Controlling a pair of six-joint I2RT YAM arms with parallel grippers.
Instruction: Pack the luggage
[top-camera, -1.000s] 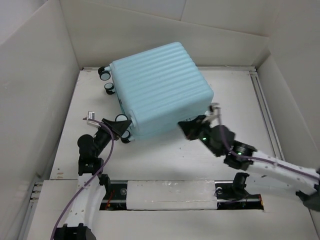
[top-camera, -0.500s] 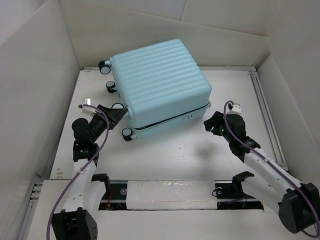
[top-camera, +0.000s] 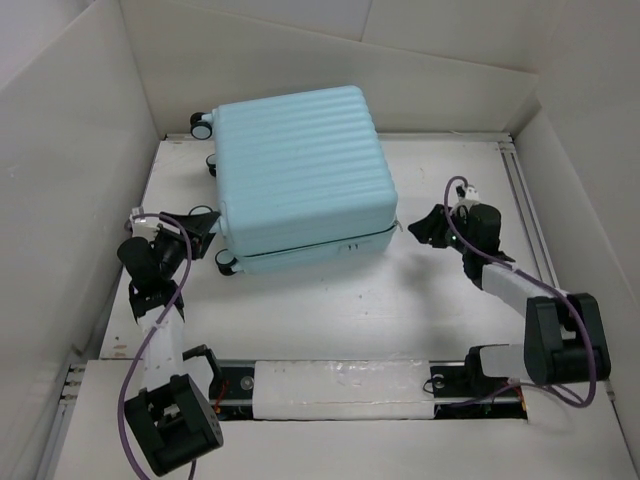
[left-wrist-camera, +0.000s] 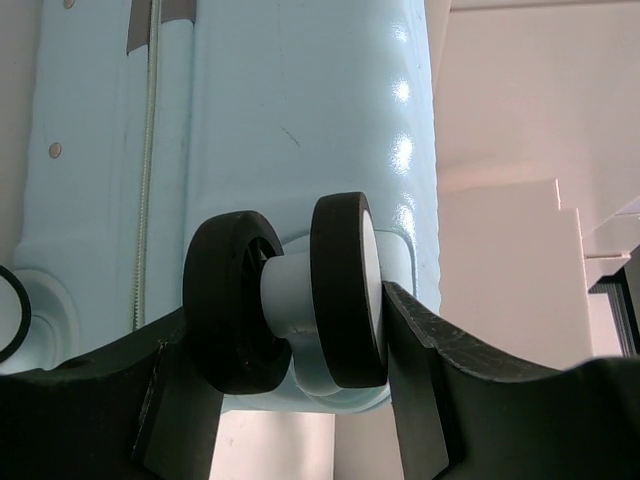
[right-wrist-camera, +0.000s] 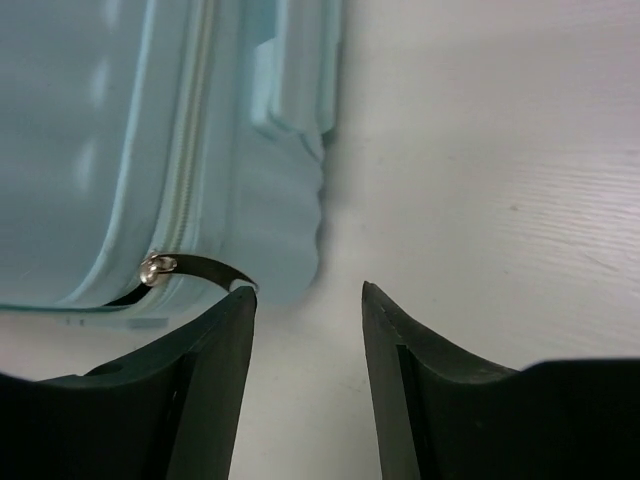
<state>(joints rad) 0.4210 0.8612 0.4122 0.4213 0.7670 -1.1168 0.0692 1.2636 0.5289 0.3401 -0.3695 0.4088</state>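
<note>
The luggage (top-camera: 295, 165), a pale aqua ribbed suitcase, lies flat with both halves together at the back left of the table. My left gripper (top-camera: 204, 224) is at its near-left corner. In the left wrist view the fingers (left-wrist-camera: 425, 350) are shut on a black-and-white caster wheel (left-wrist-camera: 342, 290) under the shell (left-wrist-camera: 290, 110). My right gripper (top-camera: 416, 229) is open just off the near-right corner of the case. In the right wrist view only bare table lies between its fingers (right-wrist-camera: 305, 290). A metal zipper pull (right-wrist-camera: 190, 266) on the shell (right-wrist-camera: 100, 130) curves to the left fingertip.
White walls (top-camera: 70, 170) close in the table on the left, back and right. A metal rail (top-camera: 522, 195) runs along the right edge. The arm bases and a padded bar (top-camera: 340, 388) line the near edge. A purple cable (top-camera: 150, 340) loops along the left arm.
The luggage has turned and slid to the left and back. The left arm drew back left with the wheel. The right gripper opened, left the case's corner and withdrew to the right.
</note>
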